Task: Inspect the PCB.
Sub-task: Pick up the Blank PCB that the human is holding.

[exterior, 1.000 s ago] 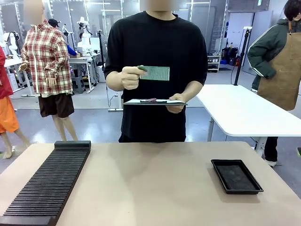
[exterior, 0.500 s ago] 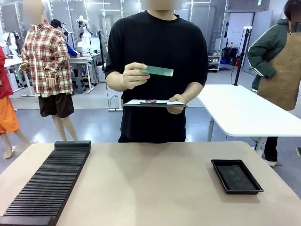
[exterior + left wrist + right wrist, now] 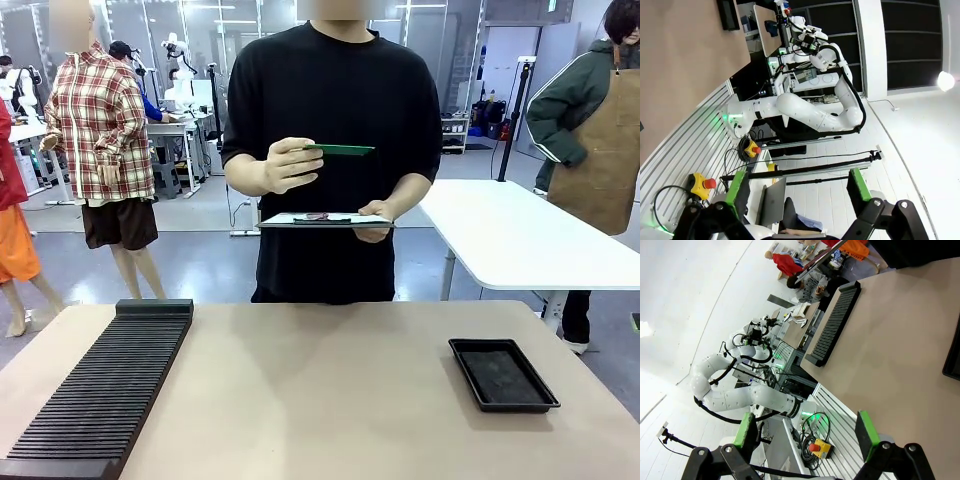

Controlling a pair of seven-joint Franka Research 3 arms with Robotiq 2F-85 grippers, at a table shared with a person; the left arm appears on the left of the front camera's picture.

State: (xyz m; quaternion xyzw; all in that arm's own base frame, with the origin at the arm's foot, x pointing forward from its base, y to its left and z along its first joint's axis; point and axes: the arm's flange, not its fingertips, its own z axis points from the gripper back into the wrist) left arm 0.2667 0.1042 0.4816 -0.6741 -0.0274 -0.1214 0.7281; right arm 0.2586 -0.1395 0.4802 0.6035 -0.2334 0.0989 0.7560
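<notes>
1. Rack of black slots [image 3: 110, 385] lies along the left of the table [image 3: 320, 400], well apart from either pair of jaws.
2. Left gripper [image 3: 797, 186] stands released, its green pads wide apart with nothing between them. The table's edge lies up and to the left of its jaws, far off.
3. The PCB [image 3: 345, 150] is far beyond both pairs of jaws. Across the table, the person's hand [image 3: 285, 165] pinches one end at chest height, with the board nearly level and edge-on to the front camera.
4. Just beneath it, the other hand [image 3: 378, 215] holds a white clipboard [image 3: 325, 219] flat.
5. To inspect well, I judge the person should grip the board by its edges, tilt it so light rakes the face, and check both sides.
6. Black tray [image 3: 502, 375] sits at the table's right, with nothing in it that I can make out.
7. Right gripper [image 3: 806, 434] is likewise released and empty, with the rack far ahead of its jaws.
8. Hard to make out are the board's face and the small dark item on the clipboard. The right wrist picture's edge cuts off the tray.
</notes>
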